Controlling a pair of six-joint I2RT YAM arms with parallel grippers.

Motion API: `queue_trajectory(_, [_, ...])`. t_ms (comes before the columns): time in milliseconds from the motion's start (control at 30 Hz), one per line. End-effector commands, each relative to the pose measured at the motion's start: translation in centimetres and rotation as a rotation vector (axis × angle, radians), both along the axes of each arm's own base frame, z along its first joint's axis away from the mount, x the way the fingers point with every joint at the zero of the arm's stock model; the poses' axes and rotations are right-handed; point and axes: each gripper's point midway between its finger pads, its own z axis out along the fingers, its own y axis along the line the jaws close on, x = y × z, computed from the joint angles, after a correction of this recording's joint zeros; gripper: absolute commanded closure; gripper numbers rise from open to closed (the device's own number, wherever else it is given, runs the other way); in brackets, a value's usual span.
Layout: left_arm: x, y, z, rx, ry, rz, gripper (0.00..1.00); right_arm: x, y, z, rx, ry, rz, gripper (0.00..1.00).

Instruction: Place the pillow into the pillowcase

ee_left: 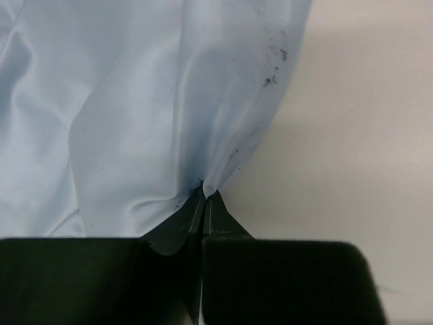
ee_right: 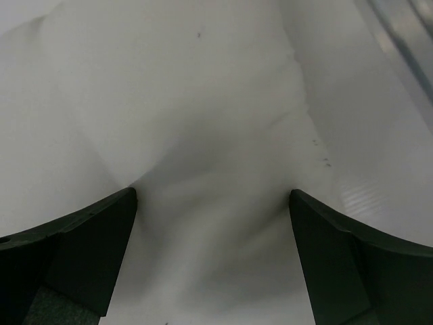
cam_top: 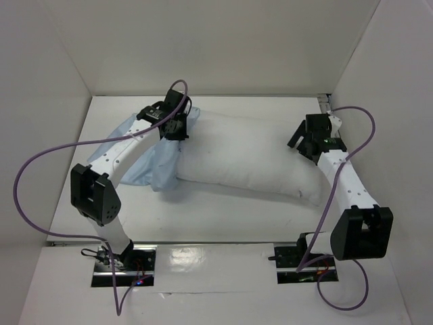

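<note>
- white and plump, the pillow lies across the middle of the desk, running from centre left down towards the right.
- light blue and limp, the pillowcase lies crumpled at the pillow's left end. its cloth overlaps that end and spreads out to the left under the left arm.
- the left pincer sits at the far left corner of the pillow, right where the blue cloth meets the white.
- in the left wrist view, the left pincer is closed tight on a small fold at the pillowcase's edge, and the cloth fans up and away from the tips. a few tiny dark specks show near that edge, with the white pillow to the right.
- the right pincer is over the pillow's right end.
- in the right wrist view, the right pincer is spread wide and grips nothing. dented white pillow cloth fills the gap between its fingers.
- a purple cable loops out beside the left arm.
</note>
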Motion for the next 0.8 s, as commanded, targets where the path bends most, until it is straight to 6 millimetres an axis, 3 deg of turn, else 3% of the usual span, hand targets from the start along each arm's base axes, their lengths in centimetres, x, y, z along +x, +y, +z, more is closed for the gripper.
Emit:
queue_trajectory(0, [0.4,1.8,0.9,0.078,-0.018,0.072,0.94,0.0,2.7,-3.5,0.146,0.039,0.096,0.0])
queue_trajectory(33, [0.3,1.4,0.8,0.064,-0.011,0.06,1.0,0.0,3.4,-3.9,0.178,0.036,0.111,0.0])
queue_trajectory(67, [0.5,0.9,1.6,0.045,-0.024,0.03,1.0,-0.5,4.8,-5.1,0.24,0.053,0.161,0.05])
queue_trajectory(167, [-0.1,-2.9,3.5,-0.061,-0.034,-0.132,1.0,0.2,7.4,-4.3,0.344,-0.044,0.226,0.71])
queue_trajectory(200, [-0.9,-5.6,3.1,-0.115,0.002,-0.214,1.0,0.2,8.6,-3.4,0.382,-0.098,0.266,0.9])
queue_trajectory(233, [-1.3,-7.2,3.5,-0.155,0.011,-0.264,1.0,0.4,9.1,-2.4,0.412,-0.133,0.25,1.0])
queue_trajectory(267, [-1.4,-9.3,5.1,-0.213,-0.013,-0.323,1.0,0.6,9.4,-1.6,0.432,-0.162,0.252,1.0])
queue_trajectory(300, [-2.8,-12.6,4.8,-0.289,0.04,-0.434,1.0,0.4,10.3,-0.3,0.444,-0.2,0.276,1.0])
queue_trajectory(367, [-3.5,-16.2,6.3,-0.376,0.043,-0.534,1.0,1.1,10.9,2.6,0.465,-0.277,0.274,1.0])
queue_trajectory(400, [-3.6,-18.4,9.7,-0.442,-0.016,-0.591,1.0,1.7,11.1,5.8,0.456,-0.352,0.291,1.0])
queue_trajectory(433, [-4.1,-19.8,11.3,-0.509,-0.017,-0.664,1.0,1.8,11.9,7.2,0.469,-0.372,0.307,1.0])
queue_trajectory(467, [-3.5,-21.2,11.2,-0.555,0.009,-0.677,1.0,1.8,12.2,9.1,0.465,-0.411,0.321,1.0])
queue_trajectory(500, [-3.4,-22.0,15.1,-0.613,-0.072,-0.72,1.0,2.1,12.4,12.8,0.454,-0.49,0.331,1.0])
queue_trajectory(567, [-3.8,-22.9,17.3,-0.679,-0.087,-0.765,1.0,1.2,13.9,15.3,0.438,-0.522,0.37,1.0])
queue_trajectory(600, [-3.7,-23.2,18.7,-0.703,-0.131,-0.781,1.0,1.0,13.7,16.2,0.415,-0.545,0.349,1.0])
queue_trajectory(667, [-3.4,-22.9,18.4,-0.716,-0.124,-0.769,1.0,-0.6,15.0,17.5,0.415,-0.576,0.383,1.0])
queue_trajectory(767, [-2.9,-21.5,15.1,-0.664,-0.069,-0.688,1.0,-2.6,15.7,13.2,0.39,-0.496,0.356,1.0])
